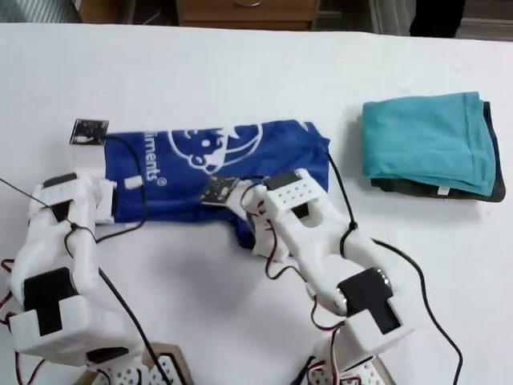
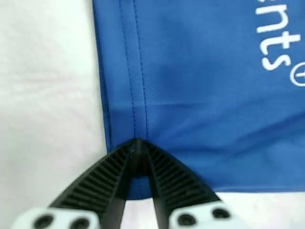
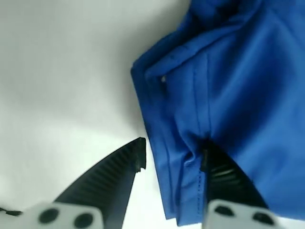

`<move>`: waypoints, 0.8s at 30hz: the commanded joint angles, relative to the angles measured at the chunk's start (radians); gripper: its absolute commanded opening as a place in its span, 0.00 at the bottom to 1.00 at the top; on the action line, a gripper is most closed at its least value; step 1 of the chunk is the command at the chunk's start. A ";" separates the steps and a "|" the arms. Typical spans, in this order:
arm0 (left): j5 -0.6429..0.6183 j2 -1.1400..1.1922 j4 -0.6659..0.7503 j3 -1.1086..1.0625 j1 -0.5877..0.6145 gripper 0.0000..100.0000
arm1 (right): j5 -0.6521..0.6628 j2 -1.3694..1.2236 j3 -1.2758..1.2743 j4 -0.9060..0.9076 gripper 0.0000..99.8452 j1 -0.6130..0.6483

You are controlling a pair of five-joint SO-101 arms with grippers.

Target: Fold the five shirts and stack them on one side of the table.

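We count three shirts on the white table (image 1: 240, 64): one blue, one teal and one dark.

1. The blue shirt (image 1: 240, 164) lies left of the table's centre. It is spread as a long band with its white print (image 1: 212, 144) facing up. Its lower edge near the middle is bunched.
2. The teal shirt (image 1: 425, 140) is folded and lies at the right side of the table, well apart from the blue shirt.
3. The dark shirt (image 1: 497, 188) is folded and lies directly under the teal shirt. We see it as a narrow margin along the near and right edges. These two form one stack.

We count two arms and two grippers, both at the blue shirt.

- The left gripper (image 2: 137, 145) is at the shirt's left end. Its two ribbed fingers (image 2: 167, 176) meet at their tips on the stitched hem, and blue cloth shows between them. The jaws are clenched on the blue shirt.
- The right gripper (image 3: 172, 155) is at the bunched lower edge near the middle of the table. Its jaws are released and spread. One finger (image 3: 109, 181) is over bare table just beside the cloth, and the other is against the folded hem. The shirt's edge lies between the two.

One wooden cabinet (image 1: 248, 12) stands beyond the far edge of the table.
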State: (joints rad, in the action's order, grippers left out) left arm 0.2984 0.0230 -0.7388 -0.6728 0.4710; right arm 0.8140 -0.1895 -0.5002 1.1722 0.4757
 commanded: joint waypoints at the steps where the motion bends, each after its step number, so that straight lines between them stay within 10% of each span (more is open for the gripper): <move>1: -0.006 0.000 0.015 0.004 0.014 0.03 | 0.014 -0.088 0.066 0.033 0.19 -0.044; 5: -0.006 0.000 0.015 0.004 0.014 0.03 | 0.014 -0.159 0.140 0.077 0.01 -0.044; 24: -0.008 0.000 0.015 0.004 0.014 0.03 | 0.006 -0.047 0.384 0.375 0.02 -0.076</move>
State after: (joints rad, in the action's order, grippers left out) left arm 0.2984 0.0230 -0.7388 -0.6728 0.4710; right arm 0.8201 -0.2708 -0.1074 1.5420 0.3805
